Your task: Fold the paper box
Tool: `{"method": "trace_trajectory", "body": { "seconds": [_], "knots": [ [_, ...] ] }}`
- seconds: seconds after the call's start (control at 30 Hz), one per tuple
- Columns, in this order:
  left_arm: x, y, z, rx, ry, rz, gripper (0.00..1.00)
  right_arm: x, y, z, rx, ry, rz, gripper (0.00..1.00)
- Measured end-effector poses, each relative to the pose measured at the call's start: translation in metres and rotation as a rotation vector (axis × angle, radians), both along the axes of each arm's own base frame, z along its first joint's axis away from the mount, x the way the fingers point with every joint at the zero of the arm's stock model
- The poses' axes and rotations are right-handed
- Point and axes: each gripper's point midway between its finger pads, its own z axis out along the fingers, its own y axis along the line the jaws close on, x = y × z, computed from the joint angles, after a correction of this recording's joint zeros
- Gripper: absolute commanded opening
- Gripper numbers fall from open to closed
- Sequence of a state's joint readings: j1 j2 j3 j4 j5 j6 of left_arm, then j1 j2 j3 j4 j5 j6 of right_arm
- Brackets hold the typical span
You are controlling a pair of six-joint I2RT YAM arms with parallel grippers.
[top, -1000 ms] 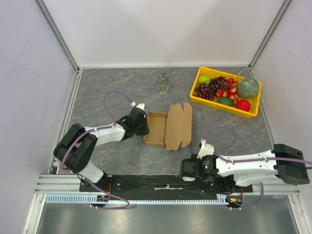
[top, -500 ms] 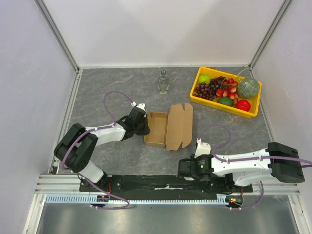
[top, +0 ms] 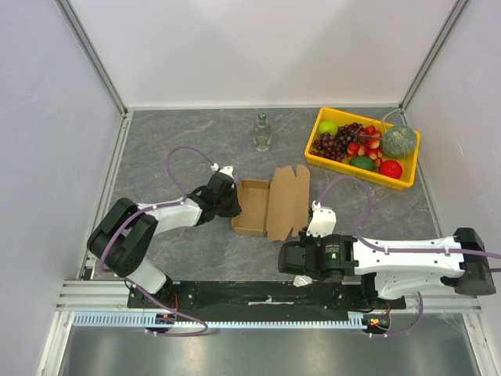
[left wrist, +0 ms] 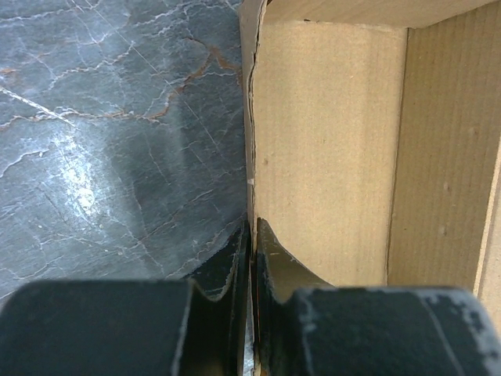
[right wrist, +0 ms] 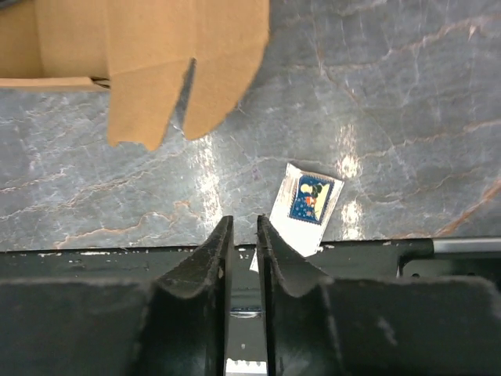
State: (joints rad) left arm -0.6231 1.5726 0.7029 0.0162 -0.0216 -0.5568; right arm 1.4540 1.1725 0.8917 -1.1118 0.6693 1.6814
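Only the right gripper (top: 283,258) has shifted, swinging leftward. The left gripper (left wrist: 252,229) stays clamped on the left wall of the open brown cardboard paper box (top: 252,205) mid-table. The right gripper's jaws have narrowed almost together, empty.

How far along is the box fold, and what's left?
Done: the paper box has its tray walls up. In hand: the left gripper pinches the tray's left wall. The right gripper, its jaws nearly together, holds nothing and is clear of the box. Left: the lid lies open and flat and needs closing.
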Motion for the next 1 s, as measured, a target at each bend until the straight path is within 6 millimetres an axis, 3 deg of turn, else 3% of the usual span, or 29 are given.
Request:
{"method": "trace_trajectory", "body": {
  "seconds": [0.13, 0.2, 0.27, 0.37, 0.47, 0.63, 0.83, 1.0],
  "knots": [
    [0.001, -0.001, 0.0, -0.005, -0.002, -0.002, 0.13, 0.007, 0.001, 0.013, -0.004, -0.042, 0.005, 0.71],
    [0.001, -0.002, 0.0, -0.006, -0.002, -0.003, 0.13, 0.007, -0.003, 0.011, -0.017, -0.043, 0.0, 0.74],
    [0.001, -0.002, 0.0, -0.007, -0.002, -0.004, 0.13, 0.006, -0.009, 0.004, -0.034, -0.038, -0.012, 0.71],
    [0.001, -0.002, 0.0, -0.007, -0.003, -0.004, 0.13, 0.003, -0.023, -0.015, -0.061, -0.022, -0.037, 0.52],
    [0.001, -0.002, 0.0, -0.007, -0.002, -0.004, 0.13, -0.002, -0.036, -0.037, -0.045, 0.002, -0.079, 0.42],
    [0.001, -0.002, 0.0, -0.007, -0.003, -0.004, 0.13, -0.005, -0.041, -0.054, 0.059, 0.011, -0.095, 0.43],
    [0.001, -0.002, 0.0, -0.008, -0.004, -0.004, 0.13, -0.003, -0.038, -0.057, 0.122, 0.002, -0.112, 0.98],
    [0.001, -0.002, 0.0, -0.01, -0.005, -0.004, 0.13, -0.001, -0.044, -0.067, -0.113, -0.003, -0.084, 0.98]
  ]
}}
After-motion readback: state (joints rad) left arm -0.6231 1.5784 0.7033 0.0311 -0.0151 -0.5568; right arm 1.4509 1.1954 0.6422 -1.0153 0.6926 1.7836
